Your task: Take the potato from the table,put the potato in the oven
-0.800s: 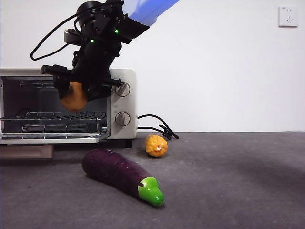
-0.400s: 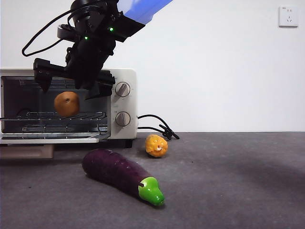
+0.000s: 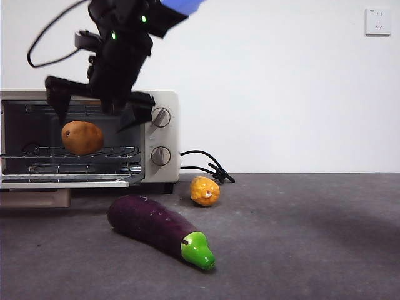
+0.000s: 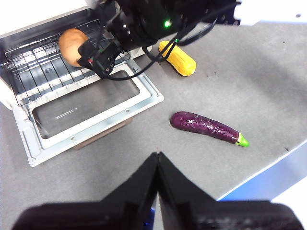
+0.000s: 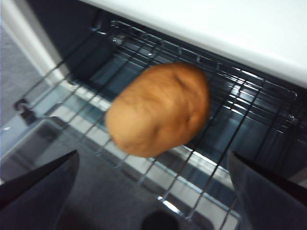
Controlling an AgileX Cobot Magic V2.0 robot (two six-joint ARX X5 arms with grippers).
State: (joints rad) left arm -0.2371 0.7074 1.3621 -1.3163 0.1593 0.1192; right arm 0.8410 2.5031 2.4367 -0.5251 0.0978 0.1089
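2 right tool (image 5: pixel 153 191) jaws wide, potato (image 5: pixel 158 109) free

The oven (image 3: pixel 164 134) stands at the left with its door down. The potato (image 3: pixel 82 137) lies on the wire rack (image 3: pixel 119 152) inside. Just above it hangs the right gripper (image 3: pixel 99 106), jaws spread wide and clear of the potato. On the table (image 3: pixel 300 237) in front lie an eggplant (image 3: pixel 156 228) and, near the oven's cord (image 3: pixel 206 164), a yellow fruit (image 3: pixel 205 190).

Orange-brown potato (image 3: pixel 82 137) seemingly resting on oven (image 3: pixel 164 128) rack.
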